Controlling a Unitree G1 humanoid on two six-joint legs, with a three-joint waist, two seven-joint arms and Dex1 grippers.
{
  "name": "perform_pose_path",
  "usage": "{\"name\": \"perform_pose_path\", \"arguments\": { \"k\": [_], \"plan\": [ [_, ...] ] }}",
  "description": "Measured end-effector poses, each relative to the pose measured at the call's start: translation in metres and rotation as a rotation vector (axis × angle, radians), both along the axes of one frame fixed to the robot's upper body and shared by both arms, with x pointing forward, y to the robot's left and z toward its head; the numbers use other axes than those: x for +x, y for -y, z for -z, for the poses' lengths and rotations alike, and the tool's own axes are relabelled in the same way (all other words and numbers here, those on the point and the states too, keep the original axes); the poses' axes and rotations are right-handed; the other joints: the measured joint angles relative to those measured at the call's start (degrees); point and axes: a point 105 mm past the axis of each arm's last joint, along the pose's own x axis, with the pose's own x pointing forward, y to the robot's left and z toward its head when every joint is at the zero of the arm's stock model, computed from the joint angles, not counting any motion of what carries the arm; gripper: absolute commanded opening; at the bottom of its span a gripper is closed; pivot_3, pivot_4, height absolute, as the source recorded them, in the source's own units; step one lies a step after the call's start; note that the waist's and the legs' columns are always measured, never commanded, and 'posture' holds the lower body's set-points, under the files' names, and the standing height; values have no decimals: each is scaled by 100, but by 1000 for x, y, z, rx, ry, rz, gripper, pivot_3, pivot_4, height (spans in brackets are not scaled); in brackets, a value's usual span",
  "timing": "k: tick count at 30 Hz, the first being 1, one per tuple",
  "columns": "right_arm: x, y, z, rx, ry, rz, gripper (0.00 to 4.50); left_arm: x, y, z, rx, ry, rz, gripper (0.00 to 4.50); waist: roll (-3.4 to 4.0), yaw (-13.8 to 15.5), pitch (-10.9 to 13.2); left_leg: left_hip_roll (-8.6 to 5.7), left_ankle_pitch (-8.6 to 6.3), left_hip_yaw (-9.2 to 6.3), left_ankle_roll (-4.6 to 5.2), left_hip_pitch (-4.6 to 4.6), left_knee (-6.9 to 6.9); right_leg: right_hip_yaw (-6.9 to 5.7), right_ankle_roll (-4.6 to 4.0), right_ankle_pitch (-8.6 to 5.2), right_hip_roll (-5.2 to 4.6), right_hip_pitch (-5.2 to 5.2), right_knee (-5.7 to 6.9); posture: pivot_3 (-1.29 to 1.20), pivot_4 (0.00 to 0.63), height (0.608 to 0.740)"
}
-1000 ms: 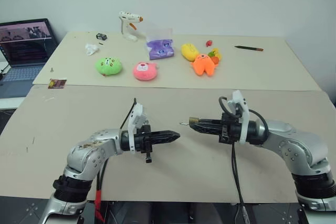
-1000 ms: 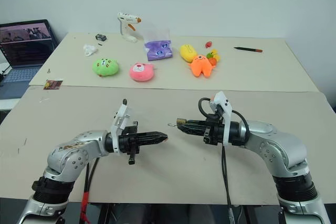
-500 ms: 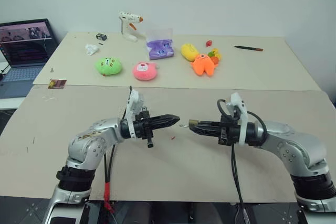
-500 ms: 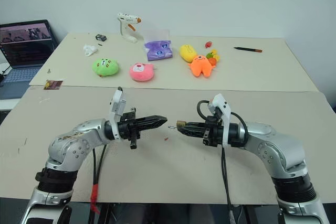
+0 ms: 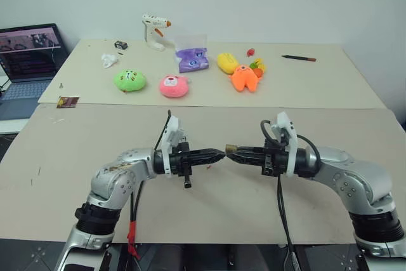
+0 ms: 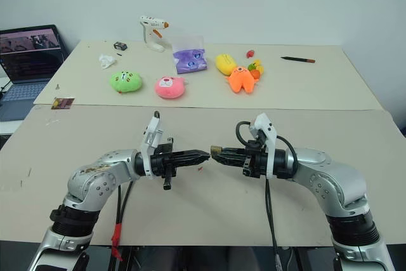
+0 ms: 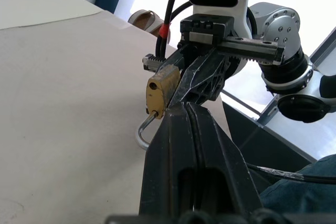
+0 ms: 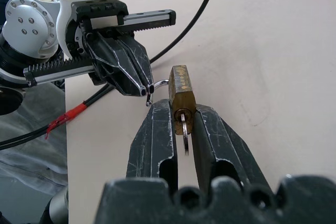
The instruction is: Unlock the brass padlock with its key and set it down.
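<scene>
Brass padlock (image 8: pixel 181 85), key (image 8: pixel 184 128) in its keyhole, sits pinched in the right jaws above the surface; the left gripper (image 5: pixel 219 154), jaws shut, has closed in to its shackle, likely to pull it open.

We count two tools, the left tool (image 5: pixel 220 154) and the right tool (image 5: pixel 229 153), with one brass padlock (image 8: pixel 181 93) and one key (image 8: pixel 184 126) between them. Beyond the padlock on the table (image 5: pixel 342 93) we see five plush toys, one glue gun (image 5: pixel 154 30), one pencil (image 5: pixel 299 58) and one laptop (image 5: pixel 30 52).
</scene>
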Motion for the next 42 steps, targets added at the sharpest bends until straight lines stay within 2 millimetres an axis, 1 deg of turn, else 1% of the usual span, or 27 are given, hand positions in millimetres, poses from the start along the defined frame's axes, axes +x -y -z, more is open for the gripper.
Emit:
{"name": "perform_pose_path", "arguments": {
  "k": [11, 16, 22, 26, 28, 30, 31, 32, 33, 34, 35, 36, 37, 38, 39, 40, 41, 42],
  "plan": [
    [0, 3, -3, 5, 7, 0, 135, -1, -3, 7, 16, -10, -18, 45, 0, 0, 0, 0, 0, 0, 0, 2, 0, 0, 0, 0, 0, 0, 2, 0, 150, 740],
    [0, 3, -4, 8, 10, 0, 135, 0, -3, 6, 15, 6, -25, 45, 0, -2, 0, 1, 0, 0, 0, 1, 0, 0, 0, 0, 0, 0, 1, 0, 150, 740],
    [0, 5, -11, 39, 18, 2, 135, -1, -5, 9, 18, 2, -29, 45, 0, -3, 0, 1, 0, 0, 0, 2, 0, 1, 0, 0, 0, 0, 2, 0, 150, 740],
    [1, 8, -19, 33, 29, -1, 135, 0, -8, 11, 35, 4, -37, 45, 0, -1, 0, 1, 0, 0, 0, 3, 0, 0, 0, 0, 0, 0, 2, 0, 150, 740],
    [0, 13, -21, 20, 33, 2, 135, -1, -12, 13, 49, -1, -47, 45, 0, -2, 0, 1, 0, 0, 1, 2, -1, 0, 0, 0, 0, 0, 1, 0, 150, 740],
    [0, 17, -22, 4, 33, -2, 135, -1, -18, 11, 55, 2, -59, 45, 0, -6, 0, 2, 0, 1, 1, 1, 0, 1, 0, 0, 0, -1, 1, 0, 150, 740],
    [-1, 19, -22, -4, 32, -5, 135, 0, -22, 9, 62, 14, -71, 558, 0, -6, 0, 3, 0, 0, 1, 2, -1, 0, 0, 0, 1, -1, 1, 0, 150, 740],
    [-1, 22, -22, -11, 28, -9, 135, 2, -29, 5, 72, 30, -92, 681, 0, -10, 0, 4, 0, 1, 1, 3, 0, 0, -1, -1, 1, 0, 1, 0, 150, 740],
    [-1, 24, -21, -14, 20, -10, 135, 4, -36, 2, 82, 45, -114, 1023, 0, -11, 0, 4, 0, 2, 1, 4, -1, 0, -1, -1, 1, 0, 1, 0, 150, 740],
    [-1, 25, -20, -12, 10, -13, 135, 6, -43, -1, 96, 61, -135, 1502, 0, -14, 0, 4, 0, 3, 1, 5, 0, 1, -2, -1, 2, 1, 1, 0, 150, 740],
    [0, 26, -19, -11, 1, -14, 135, 7, -48, -2, 107, 75, -149, 1734, 0, -14, 0, 4, 0, 4, 1, 5, 0, 1, -2, -1, 2, 1, 1, 0, 150, 740],
    [0, 26, -16, -16, -10, -20, 135, 8, -52, -5, 114, 99, -162, 2190, 0, -14, 0, 4, 0, 4, 0, 5, 0, 1, -1, -1, 1, 1, 2, 0, 150, 740],
    [-2, 24, -11, -20, -31, -41, 135, 10, -57, -8, 135, 154, -176, 2644, 0, -13, 0, 4, 0, 4, 0, 5, -1, 0, -2, -1, 2, 0, 1, 0, 150, 740],
    [-3, 22, -9, -20, -44, -55, 135, 11, -60, -10, 153, 192, -181, 2892, 0, -13, 0, 3, 0, 4, 0, 4, -1, 0, -2, -1, 1, 0, 0, 0, 150, 740],
    [-4, 19, -5, -22, -63, -72, 135, 11, -64, -13, 199, 274, -186, 3366, 0, -13, 0, 3, 0, 6, 0, 5, -2, 1, -2, -1, 1, 0, -1, 0, 150, 740],
    [-4, 18, -4, -23, -76, -82, 135, 12, -67, -14, 229, 323, -188, 3511, 0, -12, 0, 4, 0, 6, 0, 3, -2, 1, -2, -1, 1, 0, -4, 0, 150, 740],
    [-4, 17, -1, -28, -94, -97, 135, 13, -71, -17, 269, 402, -192, 4071, 0, -12, 0, 3, 0, 7, 0, 3, -2, 1, -2, -1, 0, 0, -5, 0, 150, 740],
    [-2, 15, 1, -35, -117, -108, 135, 14, -73, -20, 291, 462, -204, 4378, 0, -12, 0, 4, 0, 8, 0, 5, -2, 1, -2, -1, -1, 1, -5, 0, 150, 740]
  ]
}}
